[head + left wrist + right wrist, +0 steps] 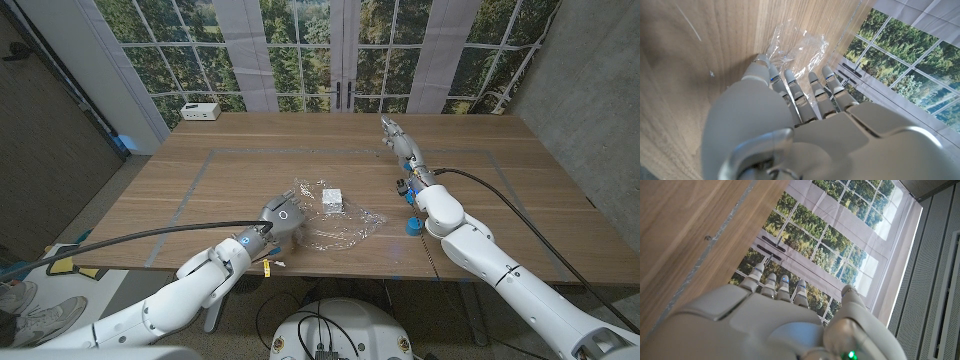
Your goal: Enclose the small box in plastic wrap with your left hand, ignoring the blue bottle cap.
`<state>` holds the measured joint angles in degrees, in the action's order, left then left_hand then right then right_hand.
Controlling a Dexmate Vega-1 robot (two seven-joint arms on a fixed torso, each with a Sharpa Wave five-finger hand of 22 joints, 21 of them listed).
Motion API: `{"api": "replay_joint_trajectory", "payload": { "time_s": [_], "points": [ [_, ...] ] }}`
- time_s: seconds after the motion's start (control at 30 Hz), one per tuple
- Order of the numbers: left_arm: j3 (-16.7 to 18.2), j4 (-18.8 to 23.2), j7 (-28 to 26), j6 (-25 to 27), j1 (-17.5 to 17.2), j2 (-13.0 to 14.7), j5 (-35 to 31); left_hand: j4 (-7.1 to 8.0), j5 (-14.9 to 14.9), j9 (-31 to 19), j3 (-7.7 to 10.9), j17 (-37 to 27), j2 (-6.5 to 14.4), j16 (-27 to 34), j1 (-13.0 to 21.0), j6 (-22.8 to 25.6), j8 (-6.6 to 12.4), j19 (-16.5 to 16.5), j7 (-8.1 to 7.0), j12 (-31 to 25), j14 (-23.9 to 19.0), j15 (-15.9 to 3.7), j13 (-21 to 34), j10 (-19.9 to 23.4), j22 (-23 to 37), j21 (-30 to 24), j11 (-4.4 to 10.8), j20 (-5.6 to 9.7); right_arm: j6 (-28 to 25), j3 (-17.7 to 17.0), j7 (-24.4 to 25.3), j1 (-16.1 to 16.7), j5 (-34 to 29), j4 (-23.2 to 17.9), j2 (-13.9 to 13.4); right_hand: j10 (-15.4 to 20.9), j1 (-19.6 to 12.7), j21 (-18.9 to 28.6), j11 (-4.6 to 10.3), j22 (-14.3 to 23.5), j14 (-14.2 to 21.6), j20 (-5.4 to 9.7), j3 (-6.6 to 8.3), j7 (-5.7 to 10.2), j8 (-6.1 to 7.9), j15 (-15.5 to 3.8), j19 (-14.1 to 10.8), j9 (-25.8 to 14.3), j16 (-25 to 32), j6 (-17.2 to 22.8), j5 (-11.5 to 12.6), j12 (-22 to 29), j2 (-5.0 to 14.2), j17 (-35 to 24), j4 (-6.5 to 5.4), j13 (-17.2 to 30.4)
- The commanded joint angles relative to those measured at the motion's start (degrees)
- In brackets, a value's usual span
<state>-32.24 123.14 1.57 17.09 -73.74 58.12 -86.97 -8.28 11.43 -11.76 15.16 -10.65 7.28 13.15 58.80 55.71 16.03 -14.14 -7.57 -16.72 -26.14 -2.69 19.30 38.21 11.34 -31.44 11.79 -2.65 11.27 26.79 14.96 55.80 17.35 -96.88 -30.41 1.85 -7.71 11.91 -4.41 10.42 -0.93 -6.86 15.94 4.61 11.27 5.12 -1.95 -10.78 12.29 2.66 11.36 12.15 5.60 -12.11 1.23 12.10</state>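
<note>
A small white box [331,197] sits on a crumpled sheet of clear plastic wrap [345,226] near the middle of the wooden table [250,150]. My left hand [283,218] is at the wrap's left edge, just left of the box. In the left wrist view its fingers [800,95] are partly curled toward the plastic wrap [800,50], fingertips at its edge, with nothing held. The blue bottle cap [412,227] lies to the right of the wrap, beside my right forearm. My right hand [395,135] is stretched out farther back, fingers [775,285] extended and holding nothing.
A white device [201,111] stands at the table's back left corner. Grey tape lines [200,180] mark a rectangle on the tabletop. A small yellow tag [269,266] lies at the front edge by my left arm. Black cables run along both arms.
</note>
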Motion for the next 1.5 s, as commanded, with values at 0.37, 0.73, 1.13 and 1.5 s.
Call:
{"api": "replay_joint_trajectory", "payload": {
  "time_s": [0.37,0.73,1.13,1.5],
  "points": [
    [-2.3,-8.4,-22.3,11.4,-0.2,-5.3,0.5,0.36,-0.8,-1.0,3.07,-0.1,2.8,0.2,1.1,2.2,1.03,-1.9,1.45,-1.1,-3.3,-9.25,0.7,4.0,0.2,-1.5,-0.07,0.27,-1.7,1.0,0.8,-1.1,-1.0,0.0,0.8,0.1,-0.1,0.1,0.08,0.2,0.0,-0.22,0.42,0.25,-0.03,0.08,0.1,-0.1,0.0,0.1,0.0,0.0,-0.31,-0.2,-0.03,0.1],
    [-4.8,-11.9,-29.2,10.9,3.5,-8.8,5.6,0.53,-0.9,-1.1,3.55,-0.2,2.6,0.4,0.9,2.2,1.09,-2.1,1.15,-1.0,-4.5,-9.29,0.8,4.3,0.2,-1.7,-0.10,-0.16,-2.0,1.2,0.5,-1.6,-0.2,1.0,1.4,0.1,-0.2,0.1,0.10,0.2,0.0,-0.23,0.48,0.25,-0.02,0.08,0.2,-0.1,0.0,0.1,0.0,-0.1,-0.25,-0.2,-0.03,0.1],
    [-8.9,-16.8,-36.4,10.4,9.2,-12.9,8.4,0.46,-0.9,-1.0,4.06,-0.2,2.3,0.4,0.8,2.5,1.23,-2.3,1.09,-1.1,-5.5,-9.41,0.9,5.0,0.2,-1.9,-0.13,-0.19,-2.4,1.0,0.8,-1.7,-0.1,1.3,1.1,0.0,-0.2,0.1,0.15,0.2,0.0,-0.26,0.52,0.27,-0.03,0.22,0.3,-0.1,0.0,0.1,0.0,-0.1,-0.22,-0.2,-0.05,0.1],
    [-12.0,-19.6,-40.4,9.0,13.5,-15.8,11.5,0.46,-0.9,-1.0,4.32,-0.2,2.1,0.3,0.6,2.5,1.24,-2.4,0.95,-1.0,-5.8,-9.47,1.0,5.2,0.2,-2.0,-0.15,-0.12,-1.9,0.8,-0.5,-2.6,0.7,2.5,0.8,0.0,-0.2,0.1,0.14,0.2,-0.2,-0.20,0.58,0.26,-0.03,0.13,0.3,-0.1,-0.1,0.1,0.0,-0.1,-0.20,-0.2,-0.02,0.1]
  ]
}}
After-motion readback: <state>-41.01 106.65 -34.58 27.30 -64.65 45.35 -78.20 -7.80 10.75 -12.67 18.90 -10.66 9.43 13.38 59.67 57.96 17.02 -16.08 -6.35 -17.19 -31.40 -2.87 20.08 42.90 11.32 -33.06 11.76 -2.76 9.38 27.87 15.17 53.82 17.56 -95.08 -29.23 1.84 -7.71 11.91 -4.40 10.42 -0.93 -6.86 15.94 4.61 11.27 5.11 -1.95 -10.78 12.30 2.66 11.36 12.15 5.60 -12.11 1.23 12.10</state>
